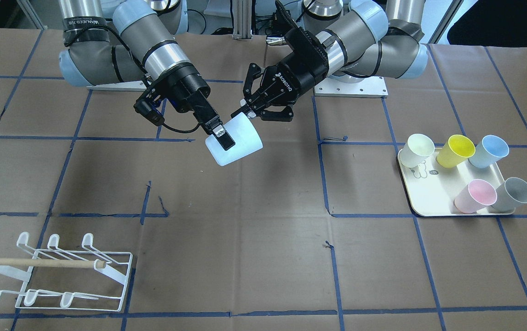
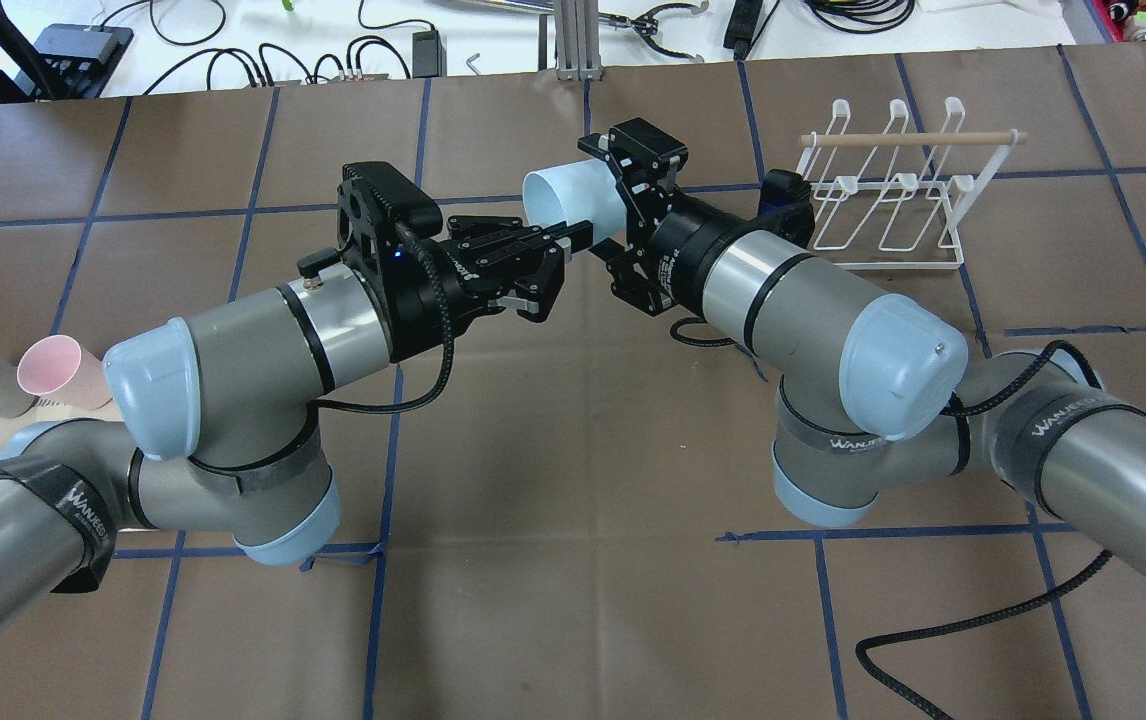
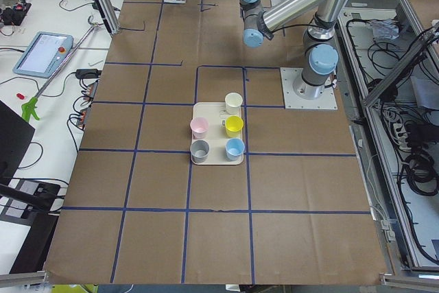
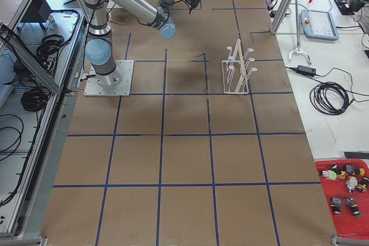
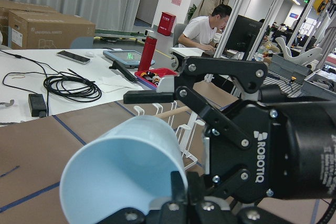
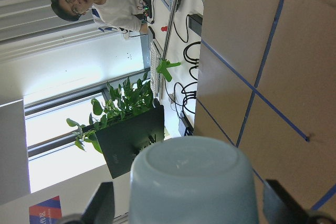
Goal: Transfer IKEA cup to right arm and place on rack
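Observation:
A pale blue IKEA cup [image 1: 238,145] hangs on its side in mid-air between the two arms, also seen in the overhead view [image 2: 563,198]. My left gripper [image 1: 238,112] is shut on the cup's wall at the rim, and the cup's open mouth [image 5: 121,166] faces its wrist camera. My right gripper [image 1: 226,142] is open and straddles the cup's body from the base end [image 6: 194,182]. One right finger [image 5: 149,97] stands just above the cup with a small gap. The white wire rack [image 1: 56,271] with a wooden dowel stands empty on the robot's right side [image 2: 893,190].
A cream tray [image 1: 429,184] on the robot's left side holds several cups: cream, yellow, blue, pink and grey. Brown paper with blue tape lines covers the table. Cables trail from both wrists. People sit at desks beyond the table's far edge.

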